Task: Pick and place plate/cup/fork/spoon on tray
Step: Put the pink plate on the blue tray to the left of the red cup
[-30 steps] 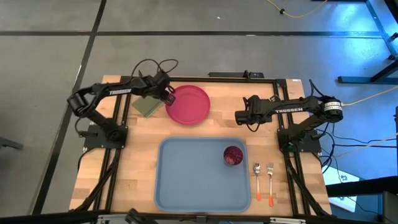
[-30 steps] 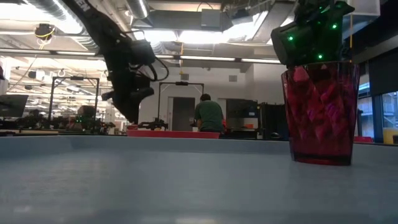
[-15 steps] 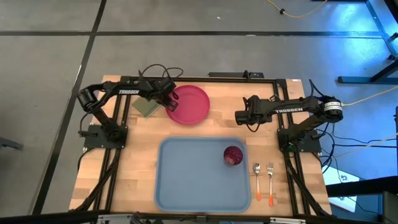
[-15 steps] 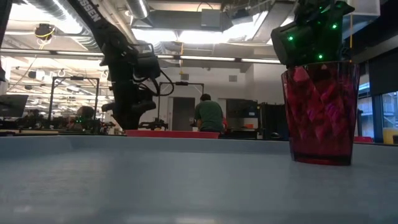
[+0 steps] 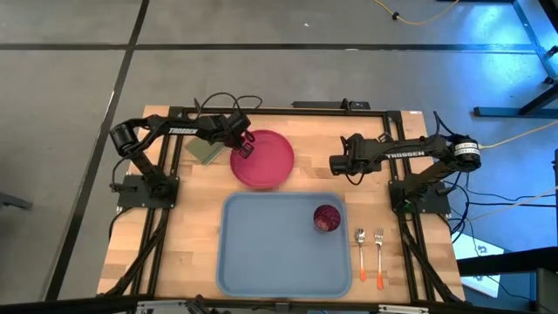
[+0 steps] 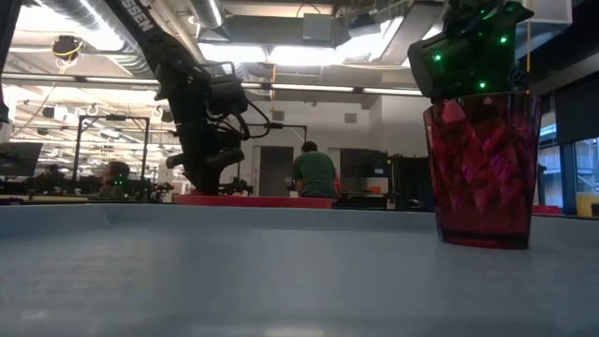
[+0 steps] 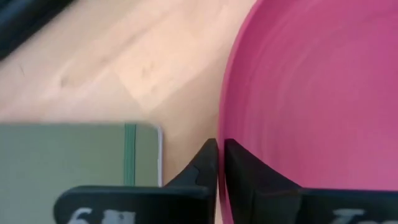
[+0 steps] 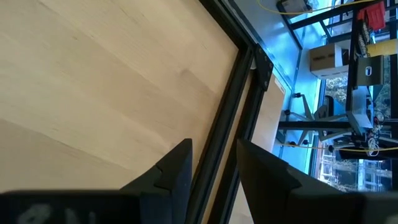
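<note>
High view: left gripper [image 5: 246, 148] now pinching plate [image 5: 266, 160] rim, plate dragged slightly toward tray [image 5: 261, 253]; cup [image 5: 327, 218] already aboard. Right gripper [image 5: 335, 162] waits, fingers slightly parted.

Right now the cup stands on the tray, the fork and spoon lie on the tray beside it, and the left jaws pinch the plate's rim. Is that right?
Not quite. In the high view the fork and spoon lie on the bare table, just off the tray. The cup and plate are as stated.
</note>
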You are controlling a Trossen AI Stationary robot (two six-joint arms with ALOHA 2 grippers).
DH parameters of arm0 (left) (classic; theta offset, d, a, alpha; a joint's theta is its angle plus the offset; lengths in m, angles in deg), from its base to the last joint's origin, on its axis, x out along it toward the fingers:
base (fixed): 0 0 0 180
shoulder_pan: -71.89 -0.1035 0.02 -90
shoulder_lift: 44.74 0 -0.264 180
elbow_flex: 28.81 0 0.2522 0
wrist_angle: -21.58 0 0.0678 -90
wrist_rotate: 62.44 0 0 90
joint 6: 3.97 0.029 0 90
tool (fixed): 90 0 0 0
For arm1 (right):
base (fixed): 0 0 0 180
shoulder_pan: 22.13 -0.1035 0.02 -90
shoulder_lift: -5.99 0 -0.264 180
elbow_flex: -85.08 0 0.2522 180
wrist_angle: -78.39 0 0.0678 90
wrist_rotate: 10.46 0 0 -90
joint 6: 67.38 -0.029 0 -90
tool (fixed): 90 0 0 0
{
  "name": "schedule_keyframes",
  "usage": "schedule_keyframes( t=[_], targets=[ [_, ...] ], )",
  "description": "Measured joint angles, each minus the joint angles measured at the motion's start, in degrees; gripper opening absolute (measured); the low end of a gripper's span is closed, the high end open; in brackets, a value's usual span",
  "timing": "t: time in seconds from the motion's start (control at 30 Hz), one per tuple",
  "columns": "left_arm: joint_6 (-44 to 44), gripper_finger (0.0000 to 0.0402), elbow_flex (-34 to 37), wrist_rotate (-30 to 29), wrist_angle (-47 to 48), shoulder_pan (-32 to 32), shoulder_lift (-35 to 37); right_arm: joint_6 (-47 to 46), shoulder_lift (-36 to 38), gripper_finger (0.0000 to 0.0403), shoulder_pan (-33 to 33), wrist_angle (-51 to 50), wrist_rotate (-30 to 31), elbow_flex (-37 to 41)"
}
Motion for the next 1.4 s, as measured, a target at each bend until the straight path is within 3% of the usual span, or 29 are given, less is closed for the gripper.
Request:
schedule_keyframes(
  t=[0.33, 0.63, 0.83, 1.0, 1.4],
  targets=[
    [3.28, 0.0002, 0.11, -1.20, -3.66, -0.10, 9.75, -0.12, 0.00, 0.0132, 0.00, 0.57, 0.00, -0.02],
    [2.49, 0.0001, 0.11, 1.77, 2.51, 4.02, 26.02, -0.05, 0.00, 0.0132, 0.00, 1.01, 0.00, -0.02],
    [-0.76, 0.0001, 0.11, 2.02, 8.95, 9.71, 32.54, -0.13, 0.00, 0.0132, 0.00, 1.72, 0.00, -0.02],
    [-5.24, 0.0001, 0.11, 1.89, 13.02, 16.43, 32.52, -0.03, 0.00, 0.0132, 0.00, 2.71, -0.02, -0.02],
    [-11.62, 0.0003, 0.11, 1.04, 11.55, 30.64, 27.27, 1.34, 0.00, 0.0132, -0.07, 2.81, -0.05, -0.02]
  ],
)
